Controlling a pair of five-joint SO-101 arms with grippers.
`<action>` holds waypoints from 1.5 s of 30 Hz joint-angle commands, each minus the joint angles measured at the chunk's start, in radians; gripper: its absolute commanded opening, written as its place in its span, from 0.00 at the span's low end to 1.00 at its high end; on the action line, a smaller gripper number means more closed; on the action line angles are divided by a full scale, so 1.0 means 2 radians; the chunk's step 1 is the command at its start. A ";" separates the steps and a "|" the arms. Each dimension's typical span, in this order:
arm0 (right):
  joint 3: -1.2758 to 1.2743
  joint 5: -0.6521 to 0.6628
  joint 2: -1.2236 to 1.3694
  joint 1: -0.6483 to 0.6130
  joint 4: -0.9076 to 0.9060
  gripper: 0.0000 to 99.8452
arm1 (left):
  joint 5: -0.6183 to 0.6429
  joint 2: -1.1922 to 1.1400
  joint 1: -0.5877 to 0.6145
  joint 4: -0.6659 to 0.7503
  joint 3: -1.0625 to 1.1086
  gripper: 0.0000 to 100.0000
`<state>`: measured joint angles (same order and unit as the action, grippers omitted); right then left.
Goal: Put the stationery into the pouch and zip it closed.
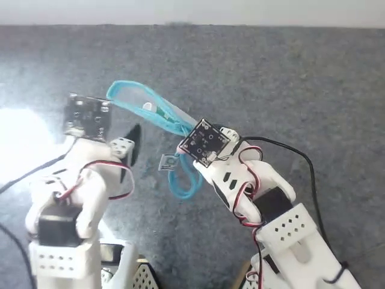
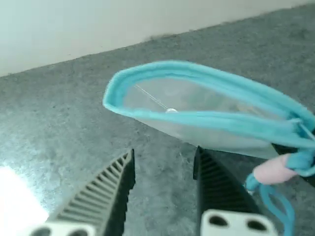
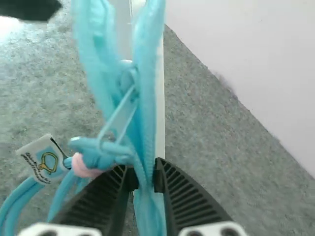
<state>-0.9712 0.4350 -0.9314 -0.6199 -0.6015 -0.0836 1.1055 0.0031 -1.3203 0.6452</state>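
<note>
**Operator:** State the condition of the left gripper [image 2: 164, 160].

**Technician:** Its jaws stand part open and hold nothing. They point at the free end of the pouch [image 2: 197, 105], near it but not touching. Judged purpose: the open jaws are positioned to take that end.

**Operator:** Locate the pouch.

**Technician:** It is between the two arms. It appears raised off the table [image 1: 289, 78] and turned on edge, with one end out towards the left arm. A small pale item [image 2: 171, 111] shows through the clear wall. What it is cannot be told.

**Operator:** State the condition of the right gripper [image 3: 144, 179].

**Technician:** Its jaws are narrow, clamped on the pouch's other end at the turquoise seam, just beside the zip pull [image 3: 117, 120]. Judged purpose: the clamp anchors the pouch so that the zip can be drawn against it. Whether the zip is closed cannot be told.

**Operator:** List any obstructions.

**Technician:** The cord loop [image 1: 182, 195] and the tag [image 3: 42, 160] hang below the clamped end, near the zip pull. Risk: the cord may snag a jaw that approaches the pull.
</note>
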 commanded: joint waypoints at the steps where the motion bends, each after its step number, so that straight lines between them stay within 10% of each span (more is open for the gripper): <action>1: 0.025 -0.021 0.026 -0.004 0.007 0.01 | -0.002 0.003 -0.017 -0.001 0.007 0.18; 19: 0.064 -0.074 0.059 0.033 0.003 0.01 | -0.095 -0.001 -0.030 -0.061 -0.014 0.27; 45: 0.068 -0.073 0.065 0.013 -0.011 0.01 | -0.100 -0.002 -0.122 0.206 0.155 0.27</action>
<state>-0.8746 0.2969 -0.8163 -0.5815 -0.6137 -0.2770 1.1040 -0.2240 -0.9628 0.9413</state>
